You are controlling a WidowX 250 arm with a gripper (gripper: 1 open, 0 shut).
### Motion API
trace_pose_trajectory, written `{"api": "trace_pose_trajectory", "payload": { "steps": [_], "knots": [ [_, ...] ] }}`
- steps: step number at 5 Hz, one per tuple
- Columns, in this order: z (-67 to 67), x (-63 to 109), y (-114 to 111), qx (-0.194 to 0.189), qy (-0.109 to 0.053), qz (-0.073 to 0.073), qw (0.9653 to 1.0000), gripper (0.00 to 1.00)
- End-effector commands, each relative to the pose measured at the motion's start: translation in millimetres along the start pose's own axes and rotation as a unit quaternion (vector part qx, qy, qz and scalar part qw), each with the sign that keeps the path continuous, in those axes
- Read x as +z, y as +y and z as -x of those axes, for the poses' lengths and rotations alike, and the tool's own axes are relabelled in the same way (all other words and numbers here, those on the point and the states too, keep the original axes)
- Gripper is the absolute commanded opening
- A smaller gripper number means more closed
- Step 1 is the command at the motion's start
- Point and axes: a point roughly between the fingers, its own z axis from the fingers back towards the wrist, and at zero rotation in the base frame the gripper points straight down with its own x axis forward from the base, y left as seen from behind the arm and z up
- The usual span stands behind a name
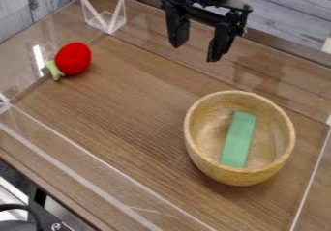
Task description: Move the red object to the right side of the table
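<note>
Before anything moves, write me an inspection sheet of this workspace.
Surface: brown wood-grain table, low clear walls along its edges
Job's things: red fruit with a green stem piece, at the picture's left, not in the bowl
Clutter: wooden bowl, lower right, with a flat green block inside
Hand: black hand over the far part of the table, fingers apart, holding nothing
Cables: black cable at the lower left corner
Surroundings: grey patterned surface beyond the walls, upper left
</note>
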Motion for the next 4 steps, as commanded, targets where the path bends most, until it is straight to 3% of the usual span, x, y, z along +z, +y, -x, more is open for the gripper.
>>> {"api": "trace_pose_trajectory", "payload": {
  "steps": [1, 3, 4],
  "knots": [
    [7.7, -7.7, 8, 0.002, 0.011, 0.001, 0.9999, 1.0],
    [37.0, -18.2, 99, 0.053, -0.022, -0.003, 0.9983, 1.0],
    [40.4, -10.5, 146, 0.09, -0.043, -0.005, 0.995, 1.0]
  ]
}}
